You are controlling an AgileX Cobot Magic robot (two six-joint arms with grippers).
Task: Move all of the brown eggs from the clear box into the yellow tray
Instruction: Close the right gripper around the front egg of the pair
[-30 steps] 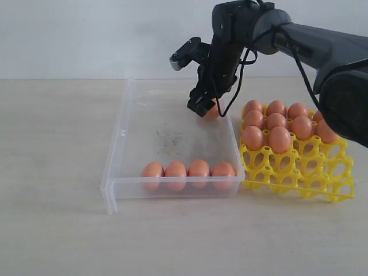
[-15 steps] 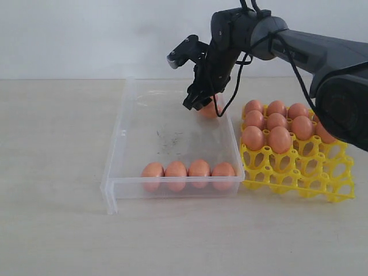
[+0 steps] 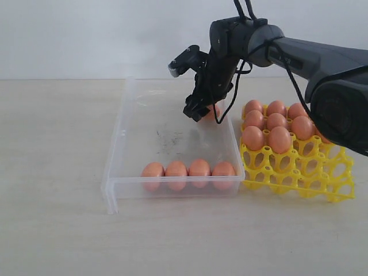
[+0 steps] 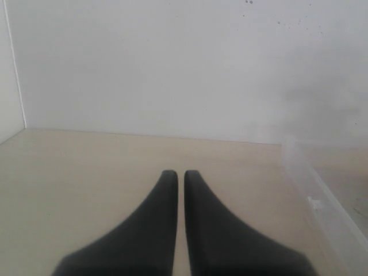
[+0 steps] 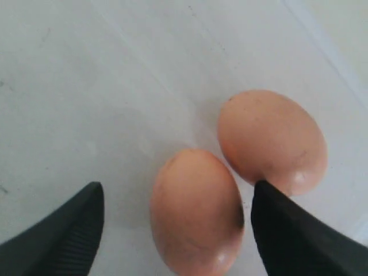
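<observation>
**Egg bracketed in the box's far corner, grip not yet made**

The pick-up step is in hand. At upper centre of the exterior view, the right jaws are held wide and low in the far right corner of the clear box (image 3: 118,144). In the right wrist view one egg (image 5: 195,210) is bracketed by them, with a second egg (image 5: 270,141) just beside it, close to one jaw. Four more eggs (image 3: 199,168) are lined along the near wall, lower centre. The yellow tray (image 3: 322,178), at right, is filled in its back rows only. The left jaws are pressed together, idle. Next, a gentle closing on the bracketed egg alone is called for, without its neighbour being nudged.
</observation>
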